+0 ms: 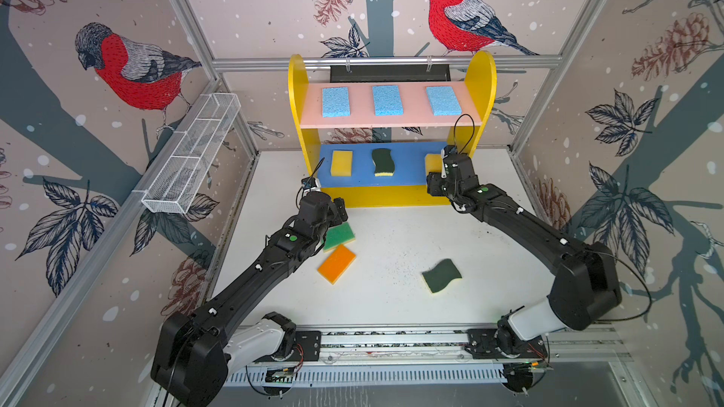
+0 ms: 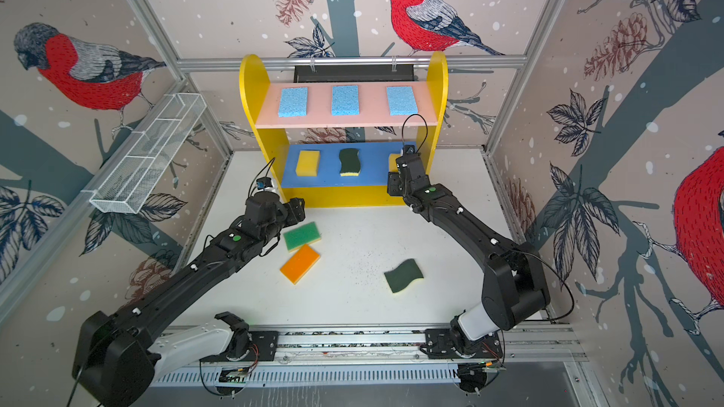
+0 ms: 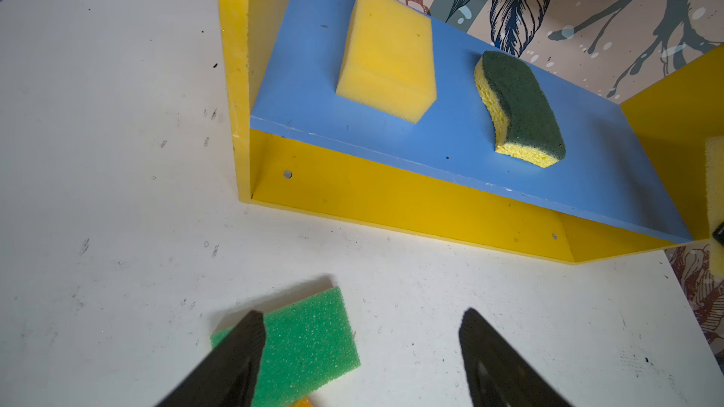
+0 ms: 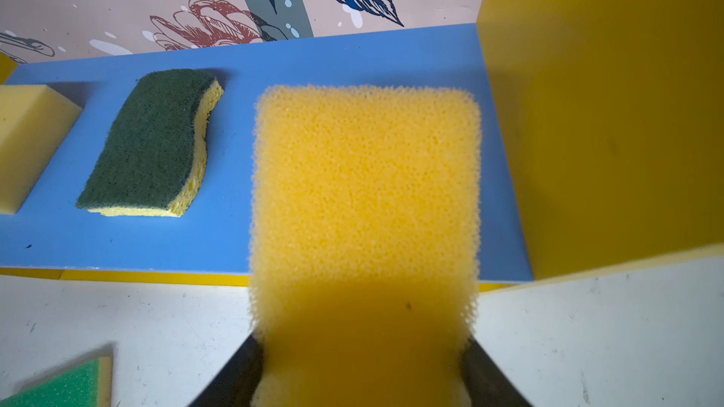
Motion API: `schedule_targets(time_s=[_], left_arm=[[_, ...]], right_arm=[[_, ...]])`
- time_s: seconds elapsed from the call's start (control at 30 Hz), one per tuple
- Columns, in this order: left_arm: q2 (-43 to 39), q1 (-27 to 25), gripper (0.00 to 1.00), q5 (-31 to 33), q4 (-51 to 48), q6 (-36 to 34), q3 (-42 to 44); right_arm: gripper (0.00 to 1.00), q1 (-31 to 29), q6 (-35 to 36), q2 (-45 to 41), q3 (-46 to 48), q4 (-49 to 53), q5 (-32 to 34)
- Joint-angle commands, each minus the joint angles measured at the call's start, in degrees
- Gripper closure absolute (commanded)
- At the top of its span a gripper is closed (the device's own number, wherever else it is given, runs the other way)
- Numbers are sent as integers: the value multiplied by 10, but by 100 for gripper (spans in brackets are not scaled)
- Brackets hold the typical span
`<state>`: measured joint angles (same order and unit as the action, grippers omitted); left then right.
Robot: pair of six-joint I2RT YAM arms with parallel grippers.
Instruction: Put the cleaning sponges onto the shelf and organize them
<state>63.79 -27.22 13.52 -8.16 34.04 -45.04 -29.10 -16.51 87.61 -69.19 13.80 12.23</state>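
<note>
Yellow sponge (image 4: 364, 189), gripped by the right hand (image 4: 362, 346), hangs over the right end of the blue board (image 1: 409, 178) of the shelf (image 1: 485, 84), close beside the side wall; a scourer (image 1: 382, 161) and yellow block (image 1: 341, 163) share that board. Spread wide, the left hand (image 3: 362, 315) hovers above the green sponge (image 3: 309, 342) on the table (image 1: 391, 236), with the orange sponge (image 1: 336, 264) just beside it and a second scourer (image 1: 442, 276) apart.

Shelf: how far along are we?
Done: three light-blue sponges on the pink top board, a yellow block and a wavy scourer on the blue middle board. In hand: the right jaws grip the second yellow block at that board's right end. Remaining: the green-topped sponge, near the open left jaws, the orange-topped sponge and the other scourer, on the table.
</note>
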Motion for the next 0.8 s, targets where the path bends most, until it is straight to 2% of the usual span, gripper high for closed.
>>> schedule_targets(time_s=[0.0,0.77], left_arm=[[0,1,21,-4,38,-7,-3],[35,1,21,-8,65,-21,-14]], right_arm=[[38,2,7,10,-13,-8,9],[38,15,54,62,-49,-45,16]])
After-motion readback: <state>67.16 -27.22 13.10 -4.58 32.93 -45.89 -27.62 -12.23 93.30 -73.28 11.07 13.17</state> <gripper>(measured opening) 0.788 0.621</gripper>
